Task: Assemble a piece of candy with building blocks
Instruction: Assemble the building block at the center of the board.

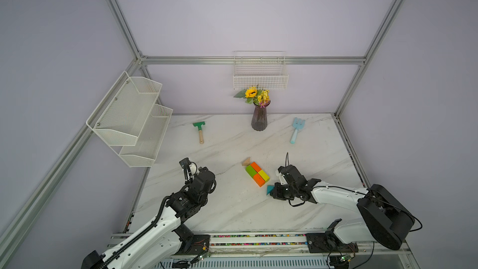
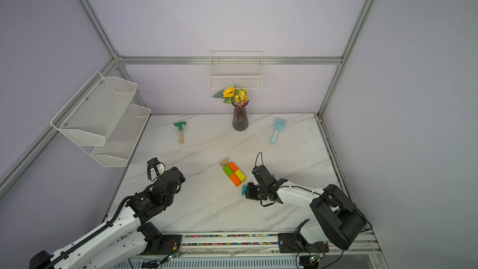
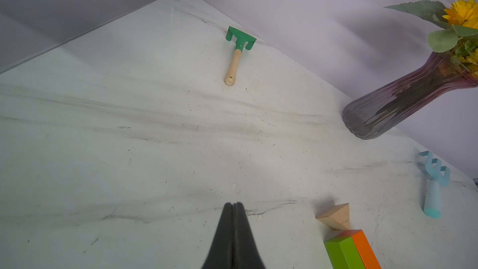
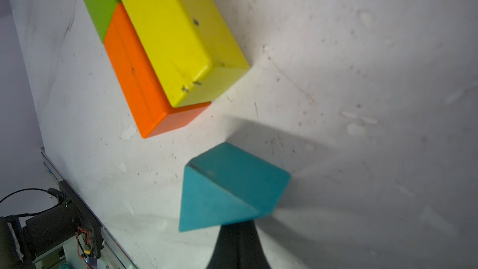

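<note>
I saw a white tabletop (image 1: 232, 203) with a marble pattern, grey veins and many small scratches, closed in by pale lilac walls (image 1: 258, 21) and an aluminium frame (image 1: 253, 60). A white wire basket (image 1: 260, 78) hung on the back wall and a two-level mesh shelf (image 1: 129, 115) on the side wall. A ribbed purple glass vase (image 1: 259, 119) with a sunflower stood at the back, between a green-headed toy rake (image 1: 199, 130) with a wooden handle and a light blue toy fork (image 1: 296, 130).

The candy (image 1: 257, 174) lay in the middle of the table. Its body was a rectangle of four glossy painted blocks, with the green block (image 1: 249, 170) and the yellow block (image 4: 168, 34) on opposite corners and two orange ones filling the rest. Its long axis ran diagonally, from the far left to the near right. The bare tan prism (image 3: 336, 217) sat at the far end. The matte teal prism (image 4: 232, 190) lay near the near end, with a small gap.

The left gripper (image 3: 234, 207) was fully closed, held nothing and hovered well away from the blocks. The right gripper (image 4: 239, 229) was also fully closed and empty, its tip right at the teal prism.
</note>
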`<state>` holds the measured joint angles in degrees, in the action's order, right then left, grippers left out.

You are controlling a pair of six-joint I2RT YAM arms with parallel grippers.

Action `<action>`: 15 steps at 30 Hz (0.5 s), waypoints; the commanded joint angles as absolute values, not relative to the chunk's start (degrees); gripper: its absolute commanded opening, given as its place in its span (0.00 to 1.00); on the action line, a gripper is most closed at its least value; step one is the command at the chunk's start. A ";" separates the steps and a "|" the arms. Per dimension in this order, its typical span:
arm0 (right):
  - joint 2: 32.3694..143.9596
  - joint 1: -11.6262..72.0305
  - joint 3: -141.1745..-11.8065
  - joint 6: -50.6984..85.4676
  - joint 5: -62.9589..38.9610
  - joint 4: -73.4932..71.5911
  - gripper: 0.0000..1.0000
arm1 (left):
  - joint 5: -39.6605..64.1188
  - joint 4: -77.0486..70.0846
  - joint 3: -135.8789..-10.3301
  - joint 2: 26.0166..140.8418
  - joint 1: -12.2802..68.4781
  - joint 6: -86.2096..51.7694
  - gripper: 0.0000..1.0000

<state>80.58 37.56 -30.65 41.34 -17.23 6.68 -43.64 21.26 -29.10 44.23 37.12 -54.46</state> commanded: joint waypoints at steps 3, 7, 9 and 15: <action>81.48 37.79 -32.60 40.42 -16.19 5.26 0.00 | -44.33 21.44 -28.92 43.31 36.48 -54.93 0.00; 81.97 37.78 -32.86 39.67 -15.66 6.21 0.00 | -44.35 21.42 -28.65 43.04 36.47 -55.18 0.00; 82.01 37.79 -32.98 39.17 -15.45 7.05 0.00 | -44.30 21.36 -28.66 43.06 36.47 -55.20 0.00; 81.75 37.79 -32.90 37.27 -13.21 10.93 0.00 | -44.30 21.37 -28.51 43.14 36.44 -55.46 0.00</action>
<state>81.73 37.56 -32.03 39.11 -15.40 8.03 -43.64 21.96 -29.10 43.68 36.75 -54.50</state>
